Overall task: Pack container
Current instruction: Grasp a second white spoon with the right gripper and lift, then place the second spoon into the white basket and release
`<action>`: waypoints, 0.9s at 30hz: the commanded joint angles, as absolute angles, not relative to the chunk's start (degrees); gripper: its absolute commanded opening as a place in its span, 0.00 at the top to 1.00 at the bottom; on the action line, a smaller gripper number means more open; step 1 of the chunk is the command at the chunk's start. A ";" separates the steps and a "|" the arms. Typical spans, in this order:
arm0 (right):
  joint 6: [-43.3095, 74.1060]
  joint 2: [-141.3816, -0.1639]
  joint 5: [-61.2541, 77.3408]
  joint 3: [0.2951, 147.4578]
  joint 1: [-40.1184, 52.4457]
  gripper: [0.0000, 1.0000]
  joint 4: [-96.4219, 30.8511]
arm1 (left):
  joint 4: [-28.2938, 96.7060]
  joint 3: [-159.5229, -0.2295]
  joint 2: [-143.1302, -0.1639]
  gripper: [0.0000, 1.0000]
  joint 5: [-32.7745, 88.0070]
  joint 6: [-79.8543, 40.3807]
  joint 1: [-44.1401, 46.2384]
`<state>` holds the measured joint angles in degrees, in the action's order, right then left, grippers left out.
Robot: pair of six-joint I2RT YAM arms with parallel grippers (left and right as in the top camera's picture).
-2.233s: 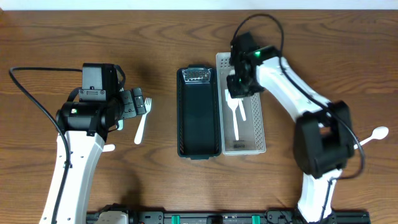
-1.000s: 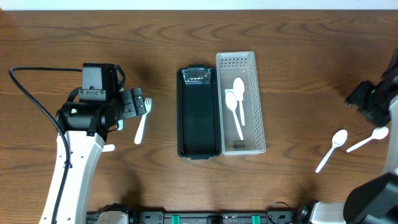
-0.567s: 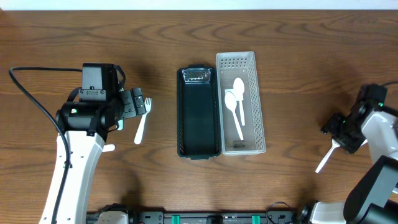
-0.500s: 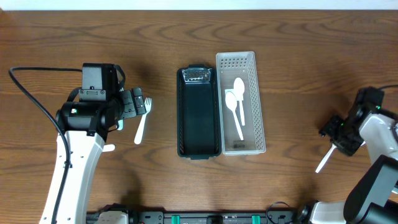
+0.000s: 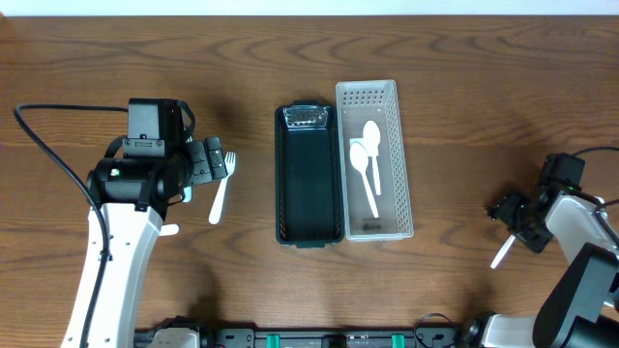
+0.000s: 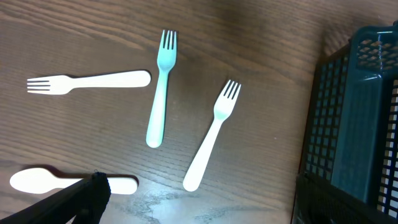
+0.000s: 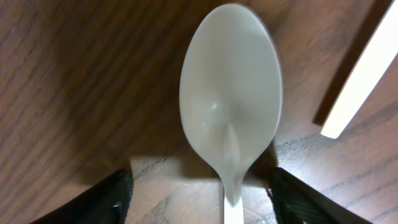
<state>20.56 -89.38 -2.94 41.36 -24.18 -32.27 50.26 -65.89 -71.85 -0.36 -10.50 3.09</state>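
R gripper [image 7: 199, 200] astride spoon [image 7: 231, 118], wood table [image 7: 74, 74]

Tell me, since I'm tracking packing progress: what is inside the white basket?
Inside the white basket lie one white spoon and a second white spoon, lengthwise, bowls toward the far end. Nothing covers the basket from overhead; only the floor beneath the spoons is hidden.
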 commanded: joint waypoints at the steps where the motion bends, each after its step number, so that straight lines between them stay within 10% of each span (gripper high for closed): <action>1: 21.17 -90.65 -1.45 38.89 -24.47 0.44 -31.62 | 50.57 -66.94 -71.99 0.02 -0.45 -10.61 2.85; 10: 21.19 -90.65 -1.41 38.89 -24.47 0.98 -31.48 | 50.54 -66.94 -71.99 0.02 -0.45 -10.61 2.85; 27: 20.08 -83.46 9.89 70.32 -5.69 0.99 -46.68 | 50.52 -66.94 -71.99 0.02 -0.45 -10.63 2.85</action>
